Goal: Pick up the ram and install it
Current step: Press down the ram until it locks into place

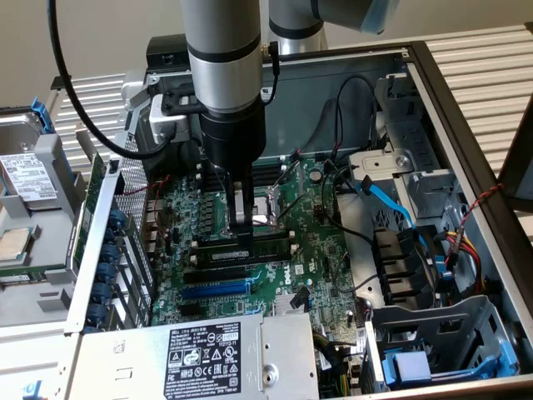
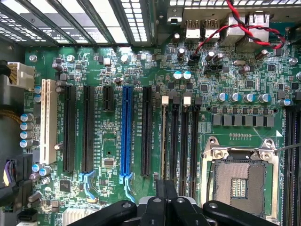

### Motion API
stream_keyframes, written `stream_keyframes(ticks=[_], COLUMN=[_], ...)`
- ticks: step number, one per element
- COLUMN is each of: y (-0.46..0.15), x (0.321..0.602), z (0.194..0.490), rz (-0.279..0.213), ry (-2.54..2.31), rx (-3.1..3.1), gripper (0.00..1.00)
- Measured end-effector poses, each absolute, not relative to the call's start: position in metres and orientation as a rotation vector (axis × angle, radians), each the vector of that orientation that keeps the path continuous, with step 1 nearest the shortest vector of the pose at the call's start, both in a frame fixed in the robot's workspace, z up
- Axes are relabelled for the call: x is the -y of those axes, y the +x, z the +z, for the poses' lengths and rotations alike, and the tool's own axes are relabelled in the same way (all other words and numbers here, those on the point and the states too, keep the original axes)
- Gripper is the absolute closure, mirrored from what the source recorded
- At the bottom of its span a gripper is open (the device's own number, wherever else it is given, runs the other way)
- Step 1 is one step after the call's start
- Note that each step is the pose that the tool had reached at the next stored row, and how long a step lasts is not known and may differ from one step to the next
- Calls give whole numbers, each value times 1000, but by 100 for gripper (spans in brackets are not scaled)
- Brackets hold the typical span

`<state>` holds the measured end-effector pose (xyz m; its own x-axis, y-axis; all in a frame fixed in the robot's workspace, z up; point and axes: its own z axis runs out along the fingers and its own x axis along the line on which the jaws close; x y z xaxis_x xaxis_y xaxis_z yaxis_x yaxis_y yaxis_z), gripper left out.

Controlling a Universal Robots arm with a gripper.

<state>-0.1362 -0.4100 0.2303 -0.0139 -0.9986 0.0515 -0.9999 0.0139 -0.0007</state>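
Opened computer case (image 1: 466, 108) holds the motherboard (image 1: 325, 242); the gripper (image 1: 240, 223) has its fingers closed, pressing down on the ram (image 1: 271, 246), which seems not yet fully seated in its memory slot.

Closed tool (image 1: 241, 236) presses the ram (image 1: 265, 247) into motherboard (image 1: 312, 250).

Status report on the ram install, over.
Gripper low over the motherboard, jaws shut. Ram edge-up among the black slots, beneath the jaws; grip unclear. Black cables nearby, off the slots.
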Motion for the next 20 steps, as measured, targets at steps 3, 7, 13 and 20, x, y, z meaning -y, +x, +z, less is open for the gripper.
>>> stream_keyframes(ticks=[3, 7, 13, 20], y=[-136, -137, -137, -137], x=[410, 410, 411, 411], z=[230, 230, 230, 230], rz=[57, 57, 57, 53], ry=[2180, 2180, 2180, 2182], rx=[2211, 2211, 2211, 2213], gripper=[89, 89, 89, 89])
